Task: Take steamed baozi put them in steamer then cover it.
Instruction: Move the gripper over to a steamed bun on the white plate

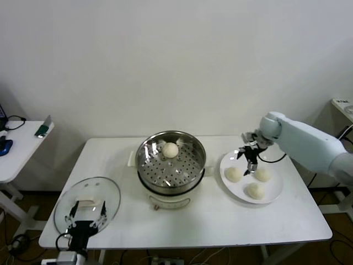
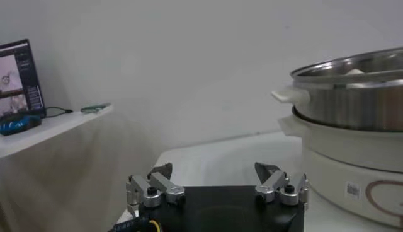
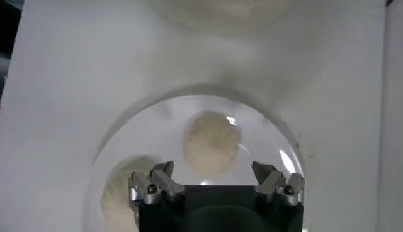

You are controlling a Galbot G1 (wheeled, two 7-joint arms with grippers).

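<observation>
The steel steamer (image 1: 171, 165) stands on its white pot base at the table's middle, with one cream-white baozi (image 1: 170, 149) on its perforated floor. Three more baozi (image 1: 233, 174) (image 1: 262, 174) (image 1: 255, 190) lie on a white plate (image 1: 278, 183) to the right. My right gripper (image 1: 249, 164) hangs open just above the plate between the two rear buns; in the right wrist view one baozi (image 3: 211, 142) lies just beyond its spread, empty gripper (image 3: 214, 173). The glass cover (image 1: 69, 200) lies flat at the front left, and my left gripper (image 1: 86, 216) is open over its cream handle.
In the left wrist view the steamer (image 2: 352, 94) and its pot base (image 2: 352, 161) rise ahead of the open left gripper (image 2: 214, 179). A small white side table (image 1: 19, 149) with a few items stands to the far left. The wall runs close behind the table.
</observation>
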